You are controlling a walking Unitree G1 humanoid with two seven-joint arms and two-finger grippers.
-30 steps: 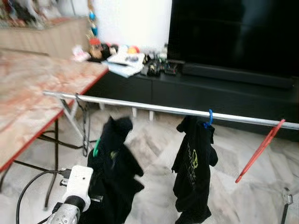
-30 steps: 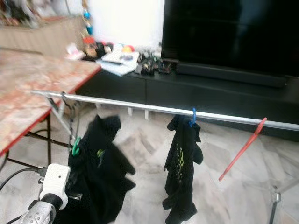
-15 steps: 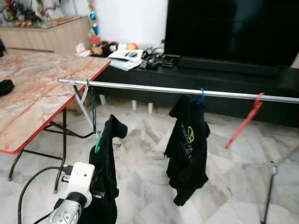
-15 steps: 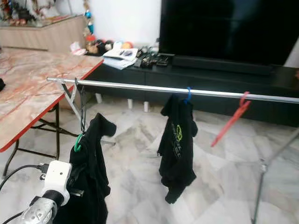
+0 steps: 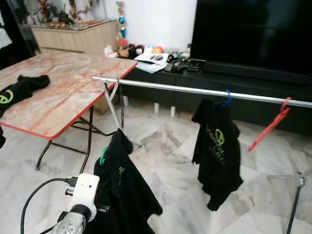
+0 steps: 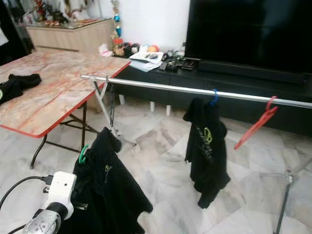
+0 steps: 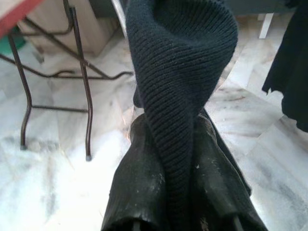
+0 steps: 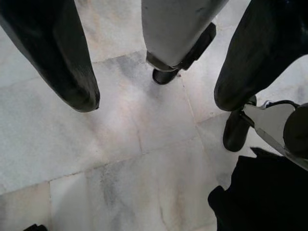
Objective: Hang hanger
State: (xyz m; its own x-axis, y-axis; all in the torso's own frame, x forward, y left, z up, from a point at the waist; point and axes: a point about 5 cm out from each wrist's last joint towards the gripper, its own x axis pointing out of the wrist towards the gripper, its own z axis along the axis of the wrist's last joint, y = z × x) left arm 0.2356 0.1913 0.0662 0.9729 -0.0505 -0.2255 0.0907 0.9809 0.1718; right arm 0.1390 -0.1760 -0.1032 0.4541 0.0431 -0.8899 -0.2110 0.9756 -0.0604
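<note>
L gripper [image 7: 180, 159] clamped on black top [image 5: 124, 190] w/ green hanger [image 5: 103, 156], low at 7 o'clock, below rail [image 5: 195, 90]. R gripper [image 8: 154, 101] fingers spread apart, nothing held, over floor [image 8: 120, 159]. Second top [image 5: 217, 151] hangs on rail at 2 o'clock.

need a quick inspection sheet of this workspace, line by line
surface: marble-pattern folding table with red edge; pale marble floor.
job's things: black garment on green hanger, held low, below the silver rail; a second black garment on a blue hanger hangs from the rail.
clutter: empty red hanger on the rail; black clothing on the table.
grippers: left gripper shut on the held garment's knit fabric; right gripper open, pointing at the floor.
cables: black cable looping from the left wrist.
surroundings: large TV, low black cabinet with small items.
</note>
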